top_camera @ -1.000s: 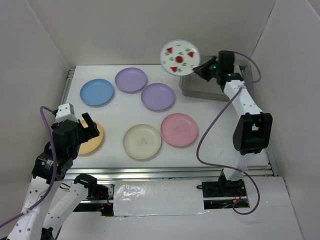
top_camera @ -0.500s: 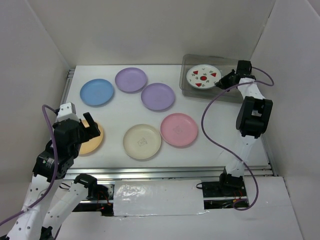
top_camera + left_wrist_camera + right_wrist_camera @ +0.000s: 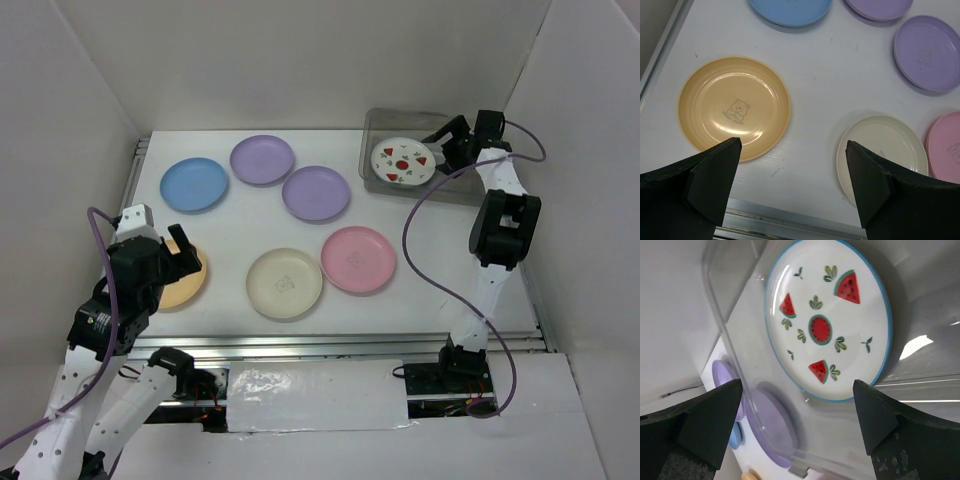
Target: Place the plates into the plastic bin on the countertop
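Six small round plates lie on the flat white countertop. The left gripper hangs above them with its jaws spread wide and nothing between them. The orange-tan plate sits below its left finger, the cream plate below its right, and the pink plate off to its right. The blue plate and two lavender plates are farther ahead. The right gripper is spread open and holds nothing. Just ahead of its fingers, untouched, the white watermelon-print plate lies inside the transparent greyish plastic bin.
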You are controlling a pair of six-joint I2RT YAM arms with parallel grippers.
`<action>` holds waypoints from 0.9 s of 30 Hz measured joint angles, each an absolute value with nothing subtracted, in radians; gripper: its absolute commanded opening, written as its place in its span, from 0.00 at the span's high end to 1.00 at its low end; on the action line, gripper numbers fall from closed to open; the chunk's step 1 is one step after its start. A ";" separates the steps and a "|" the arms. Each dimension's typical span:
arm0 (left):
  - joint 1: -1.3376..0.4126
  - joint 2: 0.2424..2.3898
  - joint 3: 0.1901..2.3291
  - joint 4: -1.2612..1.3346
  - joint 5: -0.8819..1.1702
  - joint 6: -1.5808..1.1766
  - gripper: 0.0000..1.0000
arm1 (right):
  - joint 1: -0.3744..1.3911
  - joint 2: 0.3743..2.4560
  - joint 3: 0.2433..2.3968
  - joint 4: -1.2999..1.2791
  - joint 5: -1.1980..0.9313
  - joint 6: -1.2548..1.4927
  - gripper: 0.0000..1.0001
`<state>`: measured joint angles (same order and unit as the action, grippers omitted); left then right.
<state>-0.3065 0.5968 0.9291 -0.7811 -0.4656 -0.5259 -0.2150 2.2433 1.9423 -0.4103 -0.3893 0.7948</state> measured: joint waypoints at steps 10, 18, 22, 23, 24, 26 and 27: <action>-0.307 0.598 0.929 -0.781 -0.466 -0.526 0.01 | -0.057 1.780 1.816 -0.537 -0.159 0.651 0.00; -0.309 0.598 0.929 -0.780 -0.463 -0.525 0.01 | 0.287 1.240 1.014 -0.432 -0.100 0.650 0.01; -0.311 0.590 0.929 -0.780 -0.459 -0.525 0.01 | 0.268 1.235 0.737 -0.418 -0.093 0.690 0.02; -0.311 0.586 0.929 -0.780 -0.458 -0.525 0.01 | 0.268 1.234 0.704 -0.420 -0.088 0.693 0.02; -0.311 0.582 0.929 -0.780 -0.458 -0.525 0.01 | 0.269 1.227 0.681 -0.420 -0.083 0.696 0.02; -0.311 0.578 0.929 -0.780 -0.458 -0.525 0.01 | 0.270 1.211 0.658 -0.413 -0.074 0.706 0.02; -0.311 0.577 0.929 -0.780 -0.458 -0.525 0.01 | 0.268 1.205 0.653 -0.403 -0.072 0.709 0.04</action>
<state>-0.3111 0.5770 0.9291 -0.7803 -0.4580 -0.5247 0.2676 1.2049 0.6525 -0.4026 -0.0719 0.7094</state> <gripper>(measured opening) 0.993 0.983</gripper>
